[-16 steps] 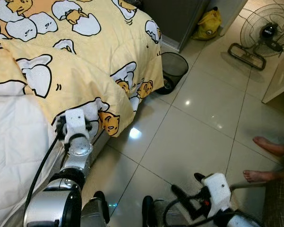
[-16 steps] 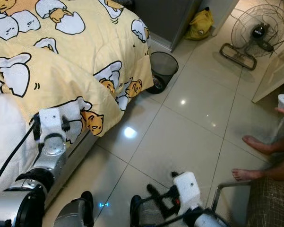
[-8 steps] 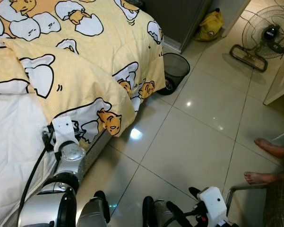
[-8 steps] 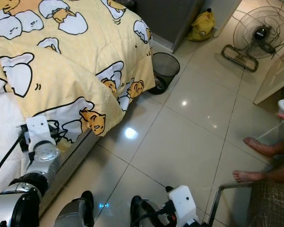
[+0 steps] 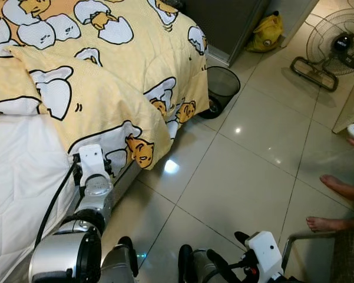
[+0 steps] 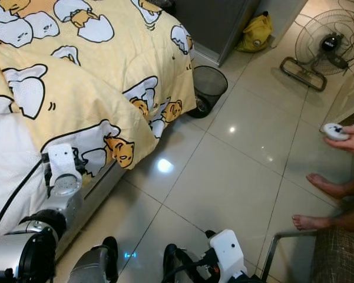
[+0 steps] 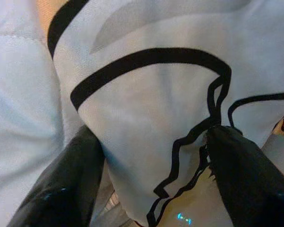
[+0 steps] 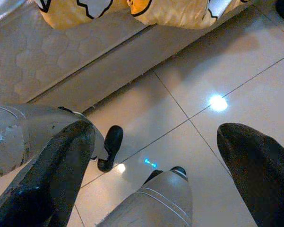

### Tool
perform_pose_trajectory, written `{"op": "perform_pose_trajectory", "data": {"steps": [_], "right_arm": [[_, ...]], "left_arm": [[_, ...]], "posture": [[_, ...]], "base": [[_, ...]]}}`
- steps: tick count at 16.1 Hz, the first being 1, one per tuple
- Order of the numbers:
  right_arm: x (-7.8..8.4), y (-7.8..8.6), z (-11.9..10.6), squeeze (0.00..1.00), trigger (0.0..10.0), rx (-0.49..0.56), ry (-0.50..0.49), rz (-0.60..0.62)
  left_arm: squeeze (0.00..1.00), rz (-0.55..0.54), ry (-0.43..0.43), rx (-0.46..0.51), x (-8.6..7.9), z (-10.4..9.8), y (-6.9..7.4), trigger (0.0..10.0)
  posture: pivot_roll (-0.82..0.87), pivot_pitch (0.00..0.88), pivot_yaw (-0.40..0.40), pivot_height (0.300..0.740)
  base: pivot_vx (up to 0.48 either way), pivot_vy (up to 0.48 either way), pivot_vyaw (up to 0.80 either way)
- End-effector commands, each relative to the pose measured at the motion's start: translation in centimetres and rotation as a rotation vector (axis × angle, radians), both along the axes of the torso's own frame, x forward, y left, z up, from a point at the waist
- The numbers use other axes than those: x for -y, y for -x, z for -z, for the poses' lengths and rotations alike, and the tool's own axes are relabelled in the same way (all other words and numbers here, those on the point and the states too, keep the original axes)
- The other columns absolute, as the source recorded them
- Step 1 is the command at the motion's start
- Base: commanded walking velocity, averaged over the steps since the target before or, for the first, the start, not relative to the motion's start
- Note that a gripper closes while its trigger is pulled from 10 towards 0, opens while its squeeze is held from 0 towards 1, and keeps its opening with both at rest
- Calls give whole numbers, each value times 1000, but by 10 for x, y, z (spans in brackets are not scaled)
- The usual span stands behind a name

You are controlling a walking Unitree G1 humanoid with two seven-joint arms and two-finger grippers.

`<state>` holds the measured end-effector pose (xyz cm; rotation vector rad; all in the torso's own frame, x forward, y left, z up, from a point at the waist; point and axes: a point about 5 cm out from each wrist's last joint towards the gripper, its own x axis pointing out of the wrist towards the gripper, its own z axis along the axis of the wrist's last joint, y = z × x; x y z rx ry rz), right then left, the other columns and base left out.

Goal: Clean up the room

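R gripper idles low at 5 o'clock, fingers spread over the glossy tile floor. L gripper at 9 o'clock, fingers apart astride the yellow egg-print quilt hem, prob. to straighten it. Black mesh bin at 1.

Left arm reaching forward, left gripper jaws spread wide; right arm held low, right gripper jaws likewise parted.
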<state>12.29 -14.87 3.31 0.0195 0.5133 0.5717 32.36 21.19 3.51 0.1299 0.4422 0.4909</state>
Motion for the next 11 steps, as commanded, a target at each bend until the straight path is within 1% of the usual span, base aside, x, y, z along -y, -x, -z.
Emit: {"op": "perform_pose_trajectory", "data": {"steps": [1, 3, 4, 6, 8, 9, 11], "right_arm": [[6, 5, 0, 0, 10000, -18, 19, 17], [9, 8, -1, 0, 10000, -21, 25, 30], [10, 9, 0, 0, 10000, -28, 22, 39], [8, 10, 2, 0, 10000, -37, 11, 51], [5, 7, 3, 0, 10000, -36, 3, 49], [3, 4, 3, 0, 10000, -31, -5, 43], [2, 0, 3, 0, 10000, -20, -4, 30]], "left_arm": [[0, 40, 7, -53, 5, 7, 3, 0], [0, 22, 34, -55, 4, 8, 3, 0], [0, 36, 29, -54, 5, 7, 2, 0], [0, 89, 24, -56, 9, 8, 2, 0], [0, 157, 34, -59, 16, 9, 2, 0], [0, 178, 48, -62, 19, 10, 1, 0], [0, 198, 50, -64, 21, 10, 0, 0]], "posture": [[-281, 260, -139, 740], [-284, 261, -139, 740], [-277, 258, -136, 740], [-263, 251, -131, 740], [-249, 239, -127, 740], [-247, 236, -127, 740], [-246, 223, -124, 740]], "base": [[0, 0, 0], [0, 0, 0], [0, 0, 0], [0, 0, 0], [0, 0, 0], [0, 0, 0], [0, 0, 0]]}}
